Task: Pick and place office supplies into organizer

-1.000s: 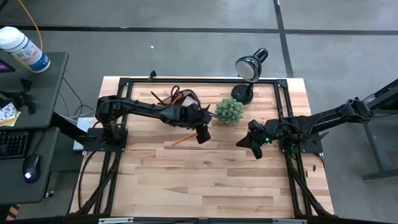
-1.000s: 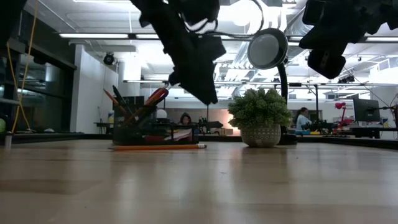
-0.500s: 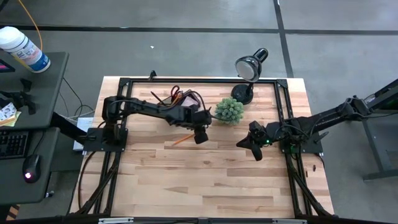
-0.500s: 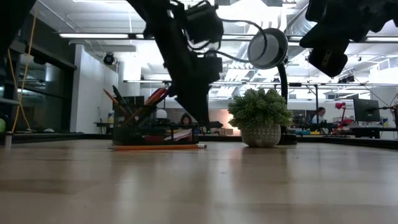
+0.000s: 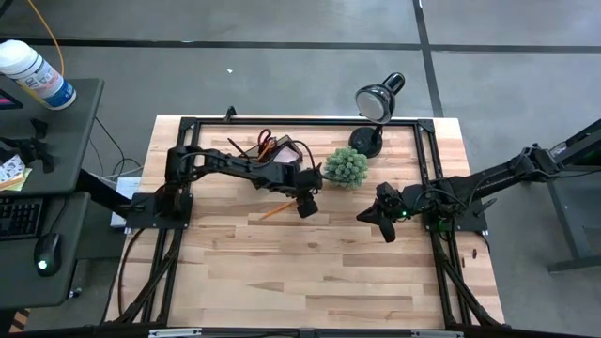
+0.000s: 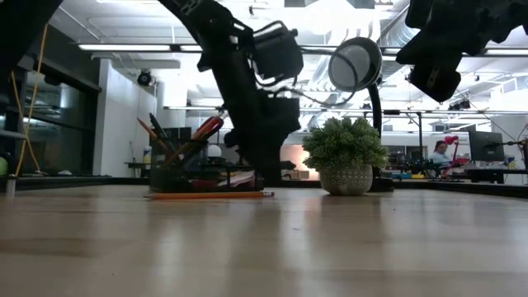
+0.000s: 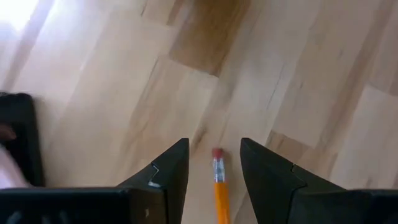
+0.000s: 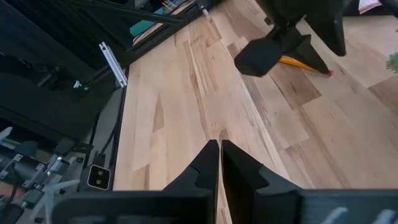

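An orange pencil [image 5: 274, 211] lies flat on the wooden table; its pink eraser end [image 7: 217, 153] shows in the left wrist view. My left gripper [image 5: 305, 207] hangs low over that end, open, one finger on each side of the pencil [image 7: 221, 196] and not touching it. The dark organizer [image 6: 175, 172] stands at the table's far side, with scissors and pencils sticking up out of it. My right gripper [image 5: 380, 222] waits shut above the table's right part, holding nothing.
A green spiky plant [image 5: 346, 167] in a pale pot stands just right of the organizer. A black desk lamp [image 5: 377, 103] stands behind the plant at the far edge. Bare wood [image 5: 310, 272] fills the table's near half.
My left gripper has come down toward the table, over the pencil's eraser end, and has tipped a little steeper. The pencil has not moved.
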Controlling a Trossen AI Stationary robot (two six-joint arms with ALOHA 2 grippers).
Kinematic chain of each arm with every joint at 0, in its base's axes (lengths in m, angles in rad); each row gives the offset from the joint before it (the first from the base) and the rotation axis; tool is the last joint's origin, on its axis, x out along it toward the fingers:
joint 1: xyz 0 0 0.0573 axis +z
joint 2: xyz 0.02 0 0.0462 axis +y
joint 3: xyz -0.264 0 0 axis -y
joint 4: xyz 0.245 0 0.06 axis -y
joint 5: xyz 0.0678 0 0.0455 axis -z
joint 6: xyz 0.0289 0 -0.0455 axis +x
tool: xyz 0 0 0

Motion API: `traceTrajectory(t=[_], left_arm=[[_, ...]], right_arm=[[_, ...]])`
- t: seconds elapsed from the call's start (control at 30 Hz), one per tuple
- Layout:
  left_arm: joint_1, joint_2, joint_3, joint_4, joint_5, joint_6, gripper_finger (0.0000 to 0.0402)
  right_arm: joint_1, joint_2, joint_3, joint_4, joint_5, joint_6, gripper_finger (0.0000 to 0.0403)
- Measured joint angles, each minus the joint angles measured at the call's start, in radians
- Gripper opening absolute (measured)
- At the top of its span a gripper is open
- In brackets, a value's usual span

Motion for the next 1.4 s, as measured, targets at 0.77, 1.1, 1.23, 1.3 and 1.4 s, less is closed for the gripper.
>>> traceTrajectory(t=[0.77,1.1,1.23,1.3,1.4], left_arm=[[0.0,0.019,-0.002,0.005,-0.032,-0.009,0.0117],[0.0,0.019,-0.002,0.008,0.005,0.006,0.0117],[0.006,0.019,-0.002,0.007,0.005,0.007,0.0117],[0.012,0.022,-0.004,0.01,0.017,0.007,0.0117],[0.028,0.035,-0.007,0.012,0.052,0.012,0.0117]], right_arm=[[0.0,0.0,0.0,0.0,0.004,-0.015,0.0012],[0.0,0.0,0.0,-0.001,0.022,-0.016,0.0012],[0.0,0.0,0.0,-0.001,0.025,-0.016,0.0012],[0.0,0.0,0.0,-0.001,0.025,-0.016,0.0012],[0.0,0.0,0.0,-0.001,0.026,-0.016,0.0012]])
